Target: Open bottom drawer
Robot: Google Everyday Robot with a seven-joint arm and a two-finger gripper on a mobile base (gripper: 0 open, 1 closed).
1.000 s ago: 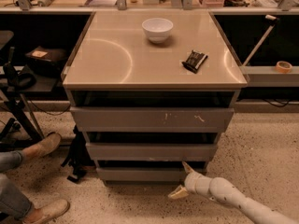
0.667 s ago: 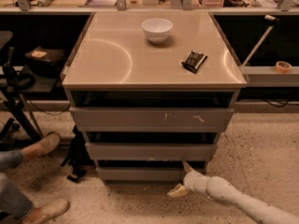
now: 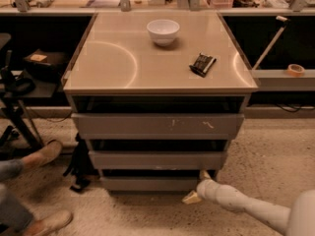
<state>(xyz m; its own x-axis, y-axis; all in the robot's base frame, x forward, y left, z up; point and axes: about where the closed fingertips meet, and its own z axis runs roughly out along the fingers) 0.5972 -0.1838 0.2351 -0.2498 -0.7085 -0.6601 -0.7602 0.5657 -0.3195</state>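
**Robot pincer at the lower right corner of a three-drawer bench**

A tan-topped bench (image 3: 113, 63) fills the middle of the view, seen from the front and slightly above. Below its top sit three flat grey drawer fronts, one under another, each with a dark gap above it. The top drawer (image 3: 157, 126) is the tallest and has white scuffs. The middle drawer (image 3: 157, 160) is shorter. The bottom drawer (image 3: 147, 183), at 6 o'clock in the view, is the slimmest and lies just above the speckled floor.

The pincer (image 3: 197, 186) is at 5 o'clock, at the right end of the bottom drawer. Its two tan fingers are spread apart and grip nothing. The upper one is up against the drawer's right corner and the lower one is down by the floor. The white arm (image 3: 241, 206) runs away towards 4 o'clock.

On the bench, a white bowl (image 3: 163, 31) stands at 12 o'clock, with a small black packet (image 3: 203, 64) at its 4 o'clock, well apart. A person's two shoes (image 3: 47, 154) show at 8 o'clock.
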